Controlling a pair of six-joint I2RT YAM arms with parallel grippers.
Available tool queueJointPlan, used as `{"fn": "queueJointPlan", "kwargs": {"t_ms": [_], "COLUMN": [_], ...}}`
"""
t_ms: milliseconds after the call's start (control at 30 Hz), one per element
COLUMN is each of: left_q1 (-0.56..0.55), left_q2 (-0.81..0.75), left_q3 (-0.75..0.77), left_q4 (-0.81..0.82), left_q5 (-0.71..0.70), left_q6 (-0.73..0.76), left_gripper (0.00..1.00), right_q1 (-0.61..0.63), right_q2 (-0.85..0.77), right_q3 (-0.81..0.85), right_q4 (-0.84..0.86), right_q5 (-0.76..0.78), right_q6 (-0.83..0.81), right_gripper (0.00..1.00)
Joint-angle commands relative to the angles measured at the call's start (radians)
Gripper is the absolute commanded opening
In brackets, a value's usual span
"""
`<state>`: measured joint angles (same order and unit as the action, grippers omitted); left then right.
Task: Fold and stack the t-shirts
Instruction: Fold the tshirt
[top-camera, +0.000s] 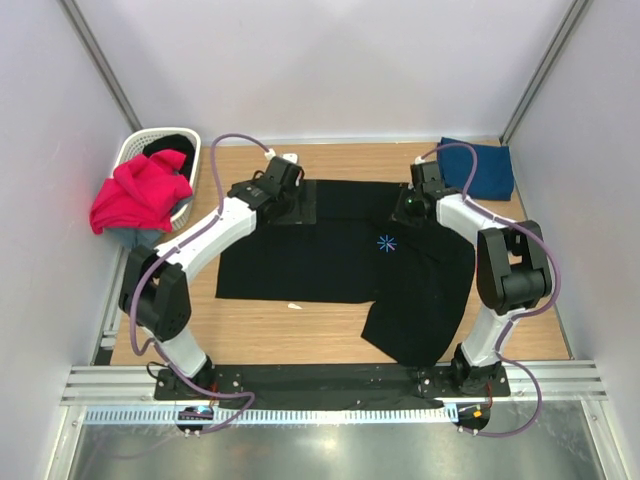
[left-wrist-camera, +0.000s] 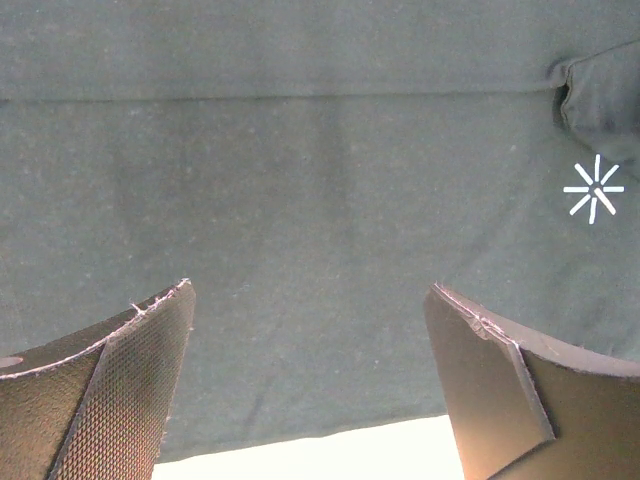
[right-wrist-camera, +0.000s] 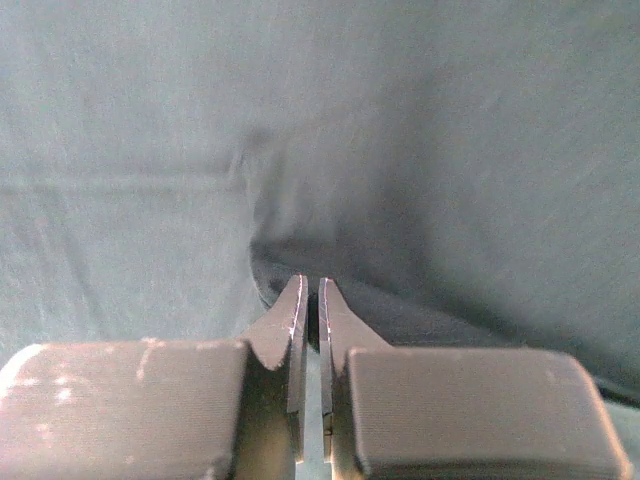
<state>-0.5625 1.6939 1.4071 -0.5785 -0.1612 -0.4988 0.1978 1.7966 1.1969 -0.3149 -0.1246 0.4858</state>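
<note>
My right gripper (right-wrist-camera: 312, 285) is closed, pinching a raised fold of the black shirt (top-camera: 320, 265), which lies spread on the table (top-camera: 290, 340). My left gripper (left-wrist-camera: 310, 290) hangs wide open over the shirt's far edge.

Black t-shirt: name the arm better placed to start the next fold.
Right, probably: the right gripper pinches a pucker of the black t-shirt; the left gripper hovers open over flat cloth, gripping nothing.

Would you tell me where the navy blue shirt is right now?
The navy blue shirt lies at the table's far right corner in the top view, just beyond the right arm.
</note>
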Motion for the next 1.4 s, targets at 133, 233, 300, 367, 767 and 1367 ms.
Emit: {"fn": "queueJointPlan", "kwargs": {"t_ms": [133,233,300,367,767,1367], "left_q1": [0.006,0.004,0.004,0.004,0.029,0.154], "left_q2": [-0.080,-0.089,-0.097,-0.102,-0.085,0.032], "left_q3": [-0.052,-0.075,-0.089,-0.103,-0.181,-0.381], "left_q4": [0.022,0.029,0.037,0.042,0.095,0.197], "left_q5": [0.022,0.034,0.042,0.045,0.029,-0.041], "left_q6": [-0.020,-0.033,-0.040,-0.043,-0.178,-0.397], "left_gripper": [0.97,0.97,0.97,0.97,0.99,0.96], "right_q1": [0.080,0.091,0.094,0.095,0.029,-0.113], "right_q2": [-0.080,-0.115,-0.149,-0.184,-0.240,-0.095], "right_q3": [-0.065,-0.086,-0.092,-0.083,-0.031,-0.203], "right_q4": [-0.055,-0.076,-0.110,-0.145,-0.313,-0.124], "right_q5": [0.040,0.042,0.052,0.071,0.376,0.441], "right_q6": [0.065,0.088,0.094,0.096,0.089,0.126], "right_gripper": [0.06,0.21,0.38,0.50,0.73,0.69]}}
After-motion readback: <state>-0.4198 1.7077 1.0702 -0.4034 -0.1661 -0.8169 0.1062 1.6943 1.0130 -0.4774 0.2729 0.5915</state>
